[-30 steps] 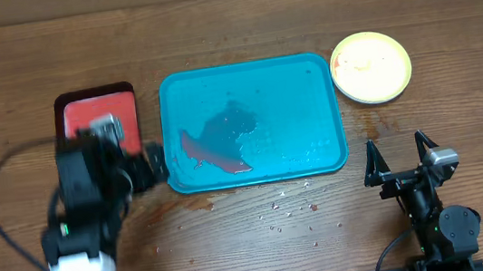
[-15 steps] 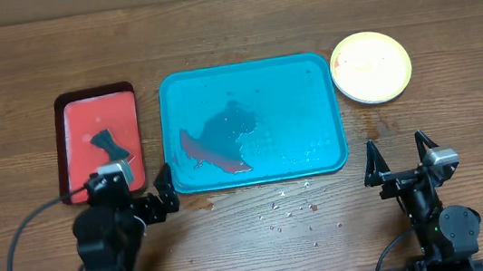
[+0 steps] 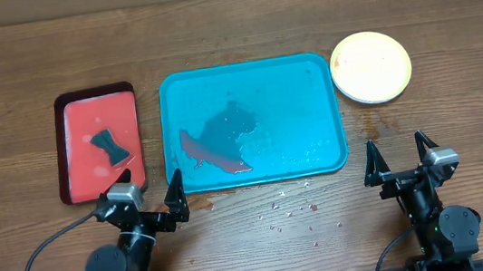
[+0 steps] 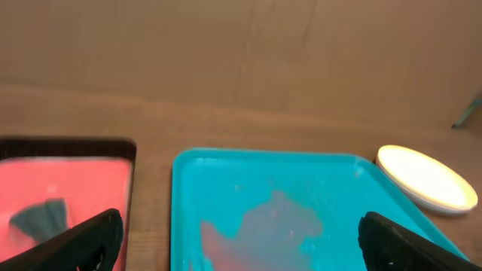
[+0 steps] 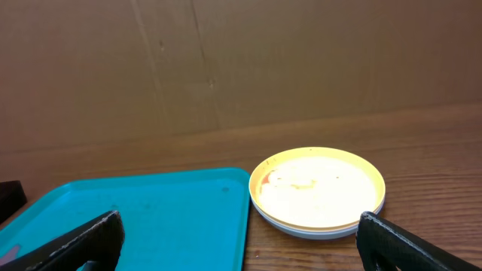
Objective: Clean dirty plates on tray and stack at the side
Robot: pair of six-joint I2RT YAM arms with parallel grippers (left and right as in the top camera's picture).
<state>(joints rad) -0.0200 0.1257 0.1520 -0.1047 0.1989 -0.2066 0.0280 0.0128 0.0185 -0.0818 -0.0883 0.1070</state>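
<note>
- The left arm has pulled back. A second ago it reached over the near end of the red tray (image 3: 84, 117); now it is held well above the near edge of the bench (image 3: 229, 27).
- The left tool (image 3: 150, 193) is released, its jaws spread wide and holding nothing.
- Its retreat uncovers the dark wiper (image 3: 110, 147), which lies on the red tray just ahead of the left tool and slightly to its left. To my eye the wiper has been put down for good.
- The right tool (image 3: 398, 156) has not moved in that second. It is also released and empty.
- The plate stack (image 3: 371, 67) sits ahead of the right tool, on the bench just off the far right corner of the teal tray (image 3: 309, 91).
- No plate is left on the teal tray, so I judge the task as good as finished.
- Count of trays: two, one teal and one red.
- Count of plates: the right wrist view shows one yellow-rimmed plate on top of the plate stack (image 5: 316, 186) and at least one pale rim beneath. I cannot tell whether a third is there.
- One sauce smear (image 3: 212, 155) and a wet patch remain on the teal tray, ahead of the left tool and to its right.
- One dark wiper and two tools are in view. The crumbs (image 3: 291, 210), scattered between the tools, are too small to count.
</note>
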